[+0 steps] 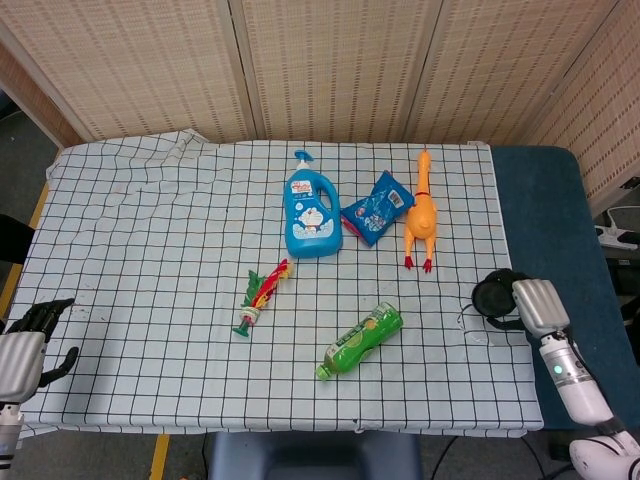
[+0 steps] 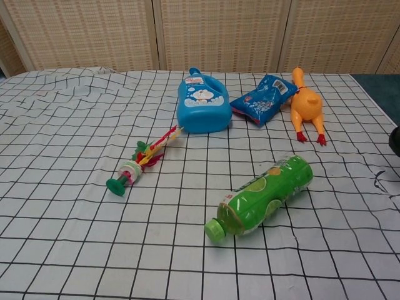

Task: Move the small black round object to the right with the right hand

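Note:
The small black round object [image 1: 492,296] sits in my right hand [image 1: 535,305] at the right edge of the checked cloth [image 1: 150,250]. The hand's dark fingers curl around it, so its outline blends with them. In the chest view only a dark sliver of the black object [image 2: 395,140] shows at the right border. My left hand [image 1: 25,340] hangs off the table's front left corner, fingers apart and holding nothing.
A blue detergent bottle [image 1: 311,208], a blue snack packet [image 1: 378,207] and an orange rubber chicken [image 1: 421,213] stand at the back centre. A green bottle [image 1: 361,340] and a feathered toy [image 1: 260,296] lie nearer the front. A dark blue surface [image 1: 550,200] borders the cloth on the right.

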You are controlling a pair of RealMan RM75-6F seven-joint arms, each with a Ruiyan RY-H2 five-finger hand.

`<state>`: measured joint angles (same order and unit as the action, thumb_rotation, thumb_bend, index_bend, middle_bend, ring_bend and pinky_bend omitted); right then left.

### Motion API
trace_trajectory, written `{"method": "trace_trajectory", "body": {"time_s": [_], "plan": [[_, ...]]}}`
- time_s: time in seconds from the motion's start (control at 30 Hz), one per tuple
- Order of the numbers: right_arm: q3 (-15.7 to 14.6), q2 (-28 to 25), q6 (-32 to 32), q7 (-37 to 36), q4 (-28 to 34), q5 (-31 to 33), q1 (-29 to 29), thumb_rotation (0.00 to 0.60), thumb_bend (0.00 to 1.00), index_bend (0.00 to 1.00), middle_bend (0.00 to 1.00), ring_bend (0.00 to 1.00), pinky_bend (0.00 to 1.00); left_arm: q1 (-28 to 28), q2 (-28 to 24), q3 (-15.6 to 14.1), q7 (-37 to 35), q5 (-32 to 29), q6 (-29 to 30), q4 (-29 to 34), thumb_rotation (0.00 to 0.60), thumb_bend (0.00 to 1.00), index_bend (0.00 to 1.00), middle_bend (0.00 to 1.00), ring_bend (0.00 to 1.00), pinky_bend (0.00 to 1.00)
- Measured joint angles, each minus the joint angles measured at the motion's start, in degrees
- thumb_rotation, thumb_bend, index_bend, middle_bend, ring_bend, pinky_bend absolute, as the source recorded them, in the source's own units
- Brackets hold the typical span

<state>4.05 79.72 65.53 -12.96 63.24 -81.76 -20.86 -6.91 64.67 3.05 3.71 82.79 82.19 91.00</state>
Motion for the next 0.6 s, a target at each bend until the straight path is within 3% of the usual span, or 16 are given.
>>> {"method": "trace_trajectory", "body": {"time_s": [0.37,0.6], "plan": [[-0.4,3.1,-1.9,-1.5,-4.7,-0.4,-0.9,0.6,0.14,0.58,0.52,0.36,0.58,0.0,0.0,0.0,0.2,0.0,0.0,0.1,0.6,0.37,0.15,0.17,0.13,0.33],[-0.5,2.4,-4.2,-1.5,-4.0,0.4,-1.3,0.6,0.14,0.4,0.31,0.17,0.37,0.1,-0.1,0.0,0.2,0.0,0.0,0.2,0.6,0.37,0.15,0.17,0.13,0.33]]}}
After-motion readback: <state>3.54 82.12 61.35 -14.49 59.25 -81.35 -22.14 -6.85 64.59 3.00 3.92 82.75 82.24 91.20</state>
